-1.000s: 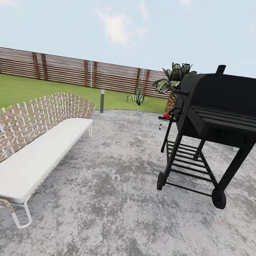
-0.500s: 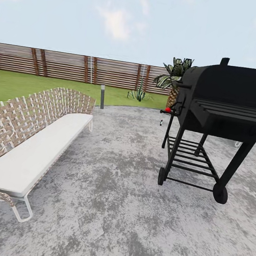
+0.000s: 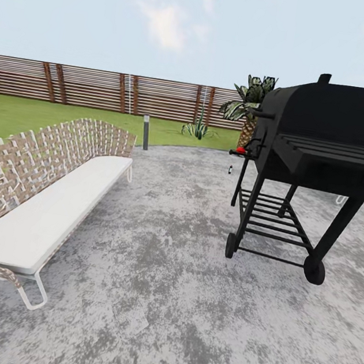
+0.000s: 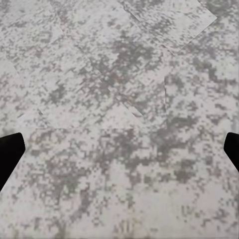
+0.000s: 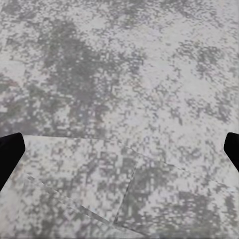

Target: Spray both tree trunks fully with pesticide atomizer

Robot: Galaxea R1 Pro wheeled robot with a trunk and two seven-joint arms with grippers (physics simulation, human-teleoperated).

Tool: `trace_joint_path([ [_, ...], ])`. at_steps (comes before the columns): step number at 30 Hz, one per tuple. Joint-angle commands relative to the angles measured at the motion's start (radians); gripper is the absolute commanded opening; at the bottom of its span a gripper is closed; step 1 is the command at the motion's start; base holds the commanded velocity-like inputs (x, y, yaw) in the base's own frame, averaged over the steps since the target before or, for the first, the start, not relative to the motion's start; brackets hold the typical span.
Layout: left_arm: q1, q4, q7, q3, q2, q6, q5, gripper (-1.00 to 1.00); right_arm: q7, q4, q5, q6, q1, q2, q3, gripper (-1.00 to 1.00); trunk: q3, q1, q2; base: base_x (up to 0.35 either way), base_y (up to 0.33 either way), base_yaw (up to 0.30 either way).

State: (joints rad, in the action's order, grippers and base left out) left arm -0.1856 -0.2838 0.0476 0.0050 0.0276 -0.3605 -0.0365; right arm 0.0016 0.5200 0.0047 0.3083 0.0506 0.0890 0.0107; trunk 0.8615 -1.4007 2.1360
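Two tools are pointing down at the speckled stone patio (image 3: 157, 271), fingers spread wide and gripping nothing: left tool (image 4: 119, 149), right tool (image 5: 119, 149). Step in hand, by my reading: transit, searching for the atomizer, which is likely the small bottle on the patio just left of the smoker; the pale-trunked trees are nowhere to be made out. Next move is calling for driving onto the lawn (image 3: 35, 113) before the slat fence (image 3: 91, 88). Woven bench (image 3: 46, 191) and black barbecue smoker (image 3: 321, 150) are flanking the way; bollard lamp (image 3: 146, 132) and short palm (image 3: 248, 107) are standing beyond.

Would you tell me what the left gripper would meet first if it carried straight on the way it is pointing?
The left gripper, fingers wide apart and empty, points at the grey speckled stone patio. Nothing lies between them, so it would likely meet the paving first.
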Motion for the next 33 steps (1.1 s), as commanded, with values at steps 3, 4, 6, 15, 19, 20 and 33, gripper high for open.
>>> trace_joint_path([
  [3,0.000,0.000,0.000,0.001,0.000,0.000,0.000,1.00,0.000,0.000,0.000,0.000,0.000,0.000,0.000,1.00,0.003,0.000,0.000,0.053,0.000,0.000],
  [4,0.000,0.000,0.000,0.001,0.000,0.000,0.001,1.00,0.000,0.000,0.000,0.000,0.000,0.000,0.000,1.00,0.004,0.000,0.000,0.177,0.000,0.000],
  [6,0.000,0.000,0.000,0.000,0.000,0.000,-0.001,1.00,0.000,0.000,0.000,0.000,0.000,0.000,0.000,1.00,0.004,0.000,0.000,0.252,0.000,0.000],
  [15,0.000,0.000,0.000,0.000,0.001,0.000,-0.005,1.00,0.000,-0.006,0.001,0.001,0.000,0.000,0.000,1.00,0.004,0.000,0.000,0.319,0.000,0.000],
  [19,0.000,0.000,0.000,0.001,0.001,0.000,-0.004,1.00,0.000,-0.014,0.001,0.001,0.000,0.000,0.000,1.00,0.004,0.000,0.000,0.334,0.000,0.000],
  [20,0.000,0.000,0.000,0.001,0.001,0.000,-0.003,1.00,0.000,-0.014,0.001,0.001,0.000,0.000,0.000,1.00,0.004,0.000,0.000,0.335,0.000,0.000],
  [33,0.000,0.000,0.000,0.001,0.002,0.000,-0.001,1.00,0.000,-0.015,0.001,0.002,0.000,0.000,0.000,1.00,0.004,0.000,0.000,0.335,0.000,0.000],
])
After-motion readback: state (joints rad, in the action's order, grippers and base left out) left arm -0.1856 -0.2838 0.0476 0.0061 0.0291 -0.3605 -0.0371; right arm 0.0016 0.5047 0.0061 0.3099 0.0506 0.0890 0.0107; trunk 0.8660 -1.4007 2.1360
